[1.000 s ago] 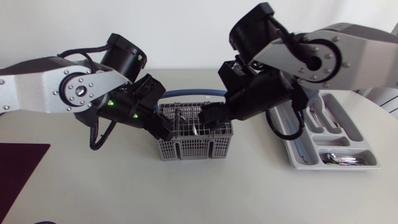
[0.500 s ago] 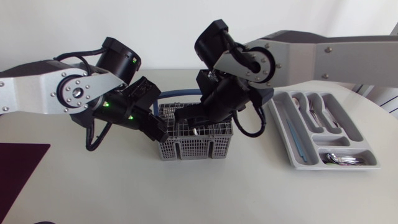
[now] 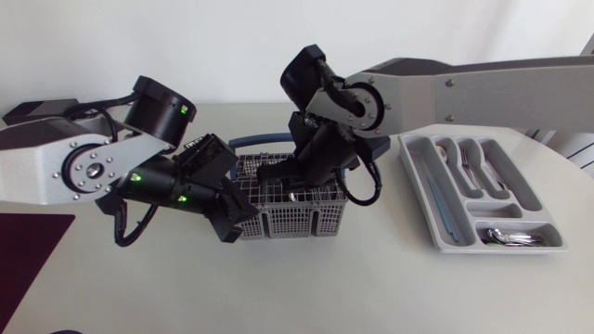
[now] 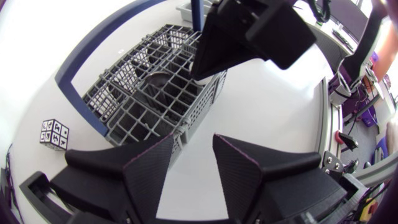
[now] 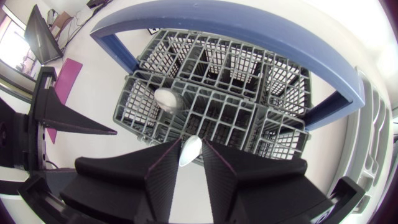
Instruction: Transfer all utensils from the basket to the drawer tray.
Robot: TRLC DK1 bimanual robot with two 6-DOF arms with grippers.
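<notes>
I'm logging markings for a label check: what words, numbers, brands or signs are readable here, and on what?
No words, numbers or brand names can be read in any view.
Small cube beside the basket: black-and-white square code patterns on its faces, no letters.
Drawer tray: no print visible.

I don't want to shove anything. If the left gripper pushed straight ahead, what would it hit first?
Most likely the basket, whose near corner lies just ahead of the open left gripper. Depth is hard to judge from here.
</notes>
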